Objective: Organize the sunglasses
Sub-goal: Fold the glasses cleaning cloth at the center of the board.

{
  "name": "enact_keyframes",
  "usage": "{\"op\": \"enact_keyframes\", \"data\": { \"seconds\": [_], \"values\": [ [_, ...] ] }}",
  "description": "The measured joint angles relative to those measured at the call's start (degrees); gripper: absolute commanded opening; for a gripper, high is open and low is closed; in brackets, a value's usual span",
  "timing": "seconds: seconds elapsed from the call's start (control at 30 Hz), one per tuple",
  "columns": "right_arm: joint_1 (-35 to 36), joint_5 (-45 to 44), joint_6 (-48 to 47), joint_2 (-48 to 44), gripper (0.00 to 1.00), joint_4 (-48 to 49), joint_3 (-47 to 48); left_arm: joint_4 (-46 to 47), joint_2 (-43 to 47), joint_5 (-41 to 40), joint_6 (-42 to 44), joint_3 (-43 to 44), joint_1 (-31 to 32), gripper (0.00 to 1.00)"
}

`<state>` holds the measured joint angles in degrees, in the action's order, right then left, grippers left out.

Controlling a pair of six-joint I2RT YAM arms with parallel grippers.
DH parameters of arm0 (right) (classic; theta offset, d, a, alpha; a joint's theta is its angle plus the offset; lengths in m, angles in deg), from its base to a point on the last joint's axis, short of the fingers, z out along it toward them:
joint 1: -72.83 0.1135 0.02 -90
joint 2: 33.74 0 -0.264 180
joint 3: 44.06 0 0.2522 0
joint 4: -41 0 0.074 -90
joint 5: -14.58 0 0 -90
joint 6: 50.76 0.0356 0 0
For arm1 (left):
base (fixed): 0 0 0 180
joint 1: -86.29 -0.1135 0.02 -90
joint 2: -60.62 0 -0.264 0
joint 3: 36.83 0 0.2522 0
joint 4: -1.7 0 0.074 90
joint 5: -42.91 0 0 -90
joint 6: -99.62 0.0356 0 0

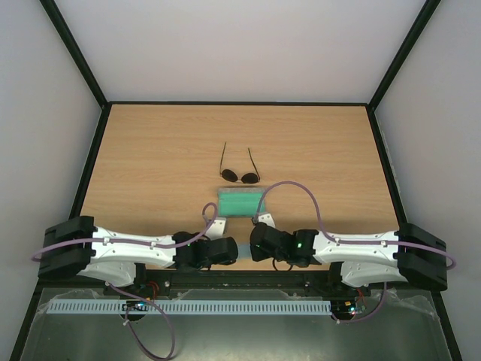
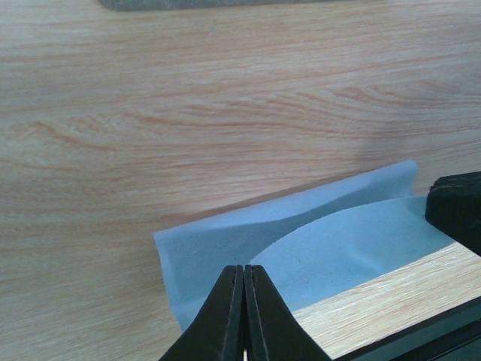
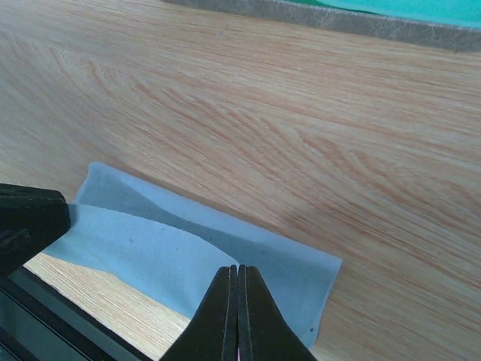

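The sunglasses (image 1: 239, 176) lie on the wooden table, temple arms spread and pointing away, just beyond the open grey case (image 1: 240, 201) with its teal-green inside. Close to the table's near edge lies a light blue cloth (image 2: 338, 241), its near edge raised and folded over itself. My left gripper (image 2: 244, 268) is shut on the flap's left end. My right gripper (image 3: 237, 268) is shut on the right end of the cloth (image 3: 150, 248). In the top view both wrists hide the cloth.
The case's grey edge (image 3: 338, 19) runs along the top of both wrist views. Light grey enclosure walls border the table (image 1: 165, 150) at left, right and back. A black rail and a white slotted strip (image 1: 225, 307) run along the near edge.
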<state>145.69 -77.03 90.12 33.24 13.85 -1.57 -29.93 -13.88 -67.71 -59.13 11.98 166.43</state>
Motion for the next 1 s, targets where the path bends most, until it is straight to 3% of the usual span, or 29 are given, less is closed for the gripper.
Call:
{"op": "enact_keyframes", "data": {
  "seconds": [1.0],
  "values": [
    [1.6, -1.8, 3.8, -6.1, 0.01, -1.4, -2.4, -0.3, -0.9, -0.4, -3.8, -1.1, 2.6, 0.03]
  ]
}}
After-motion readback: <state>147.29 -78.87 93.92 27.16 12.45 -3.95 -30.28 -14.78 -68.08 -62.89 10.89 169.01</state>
